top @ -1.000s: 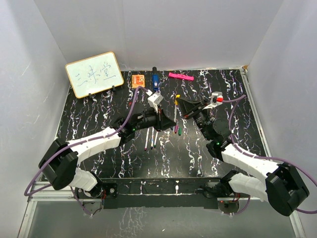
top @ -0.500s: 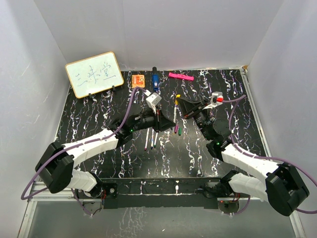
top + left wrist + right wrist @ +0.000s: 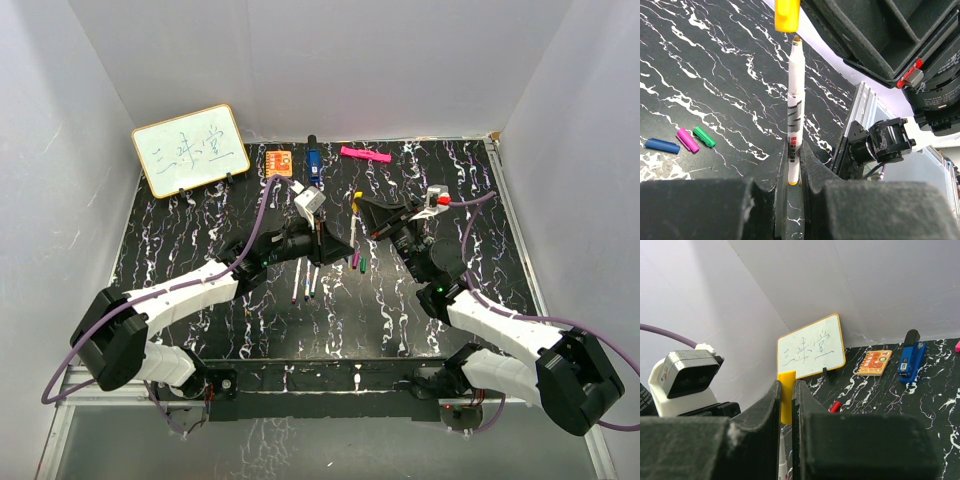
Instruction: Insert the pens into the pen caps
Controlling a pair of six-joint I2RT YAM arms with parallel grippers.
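My left gripper (image 3: 794, 150) is shut on a white-barrelled pen (image 3: 795, 100) near its yellow rear end, with the tip pointing away from the wrist. My right gripper (image 3: 786, 385) is shut on the yellow cap (image 3: 786, 396). In the left wrist view the yellow cap (image 3: 787, 15) hangs just beyond the pen's tip, in line with it and a small gap apart. From above, both grippers (image 3: 345, 247) (image 3: 366, 206) meet over the mat's middle. Blue (image 3: 662, 145), purple (image 3: 687, 139) and green (image 3: 704, 136) caps lie together on the mat. A red cap (image 3: 835, 406) lies further back. Three more pens (image 3: 304, 282) lie under the left arm.
At the back stand a small whiteboard (image 3: 190, 150), an orange square block (image 3: 279, 162), a blue stapler-like object (image 3: 313, 162) and a pink marker (image 3: 364, 154). White walls close in the black marbled mat (image 3: 200, 220) on three sides.
The left gripper has barely moved with the pen. The right arm holds still with the yellow cap.
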